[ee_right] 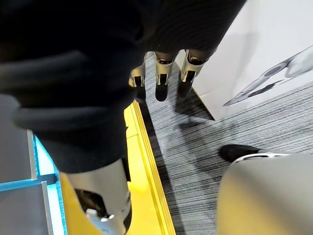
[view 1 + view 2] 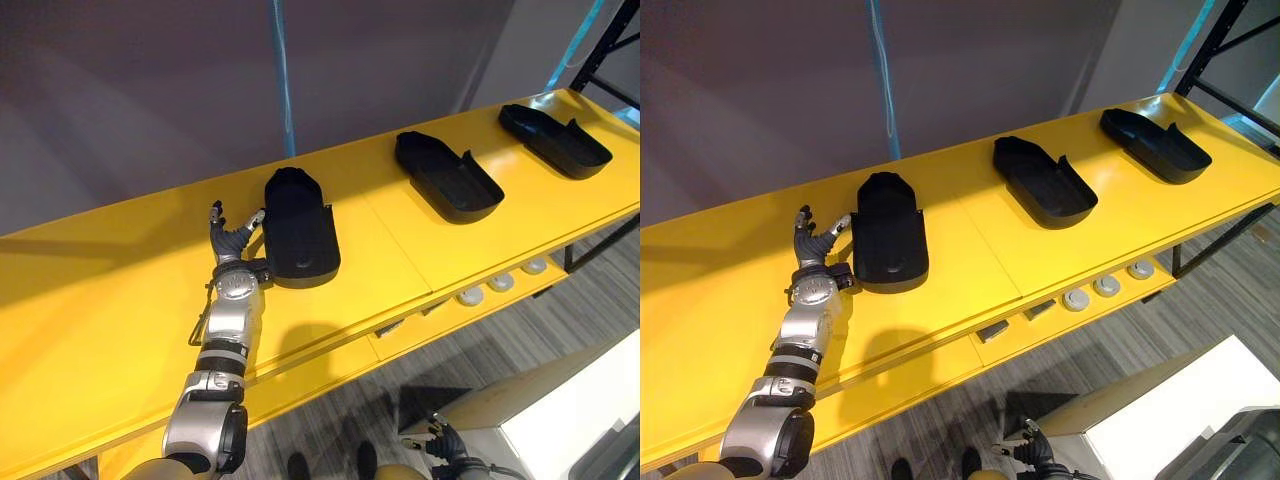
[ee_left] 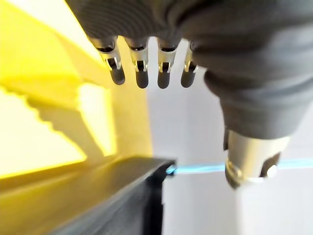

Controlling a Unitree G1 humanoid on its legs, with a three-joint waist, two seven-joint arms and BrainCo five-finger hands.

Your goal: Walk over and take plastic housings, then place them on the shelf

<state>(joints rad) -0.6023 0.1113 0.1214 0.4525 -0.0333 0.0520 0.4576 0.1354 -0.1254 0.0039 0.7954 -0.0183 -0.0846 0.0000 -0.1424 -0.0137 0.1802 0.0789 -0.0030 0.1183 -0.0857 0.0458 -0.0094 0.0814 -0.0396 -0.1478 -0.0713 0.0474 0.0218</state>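
Three black plastic housings lie on the long yellow shelf (image 2: pixel 100 290). The nearest housing (image 2: pixel 300 230) rests hollow side up in the middle. My left hand (image 2: pixel 232 243) is held above the shelf just left of it, open, with the thumb towards the housing's left edge. In the left wrist view the fingers (image 3: pixel 142 68) are straight and apart from the thumb (image 3: pixel 249 156), with the housing's dark rim (image 3: pixel 122 196) beside them. My right hand (image 2: pixel 447 440) hangs at about shelf height, fingers (image 1: pixel 161 83) relaxed and holding nothing.
Two more housings lie hollow side up further right: the middle one (image 2: pixel 447 177) and the far one (image 2: pixel 555 140). Round grey knobs (image 2: pixel 500 283) sit under the shelf's front edge. A white box (image 2: pixel 560 410) stands on the floor at lower right. A black rack post (image 2: pixel 600 50) rises at far right.
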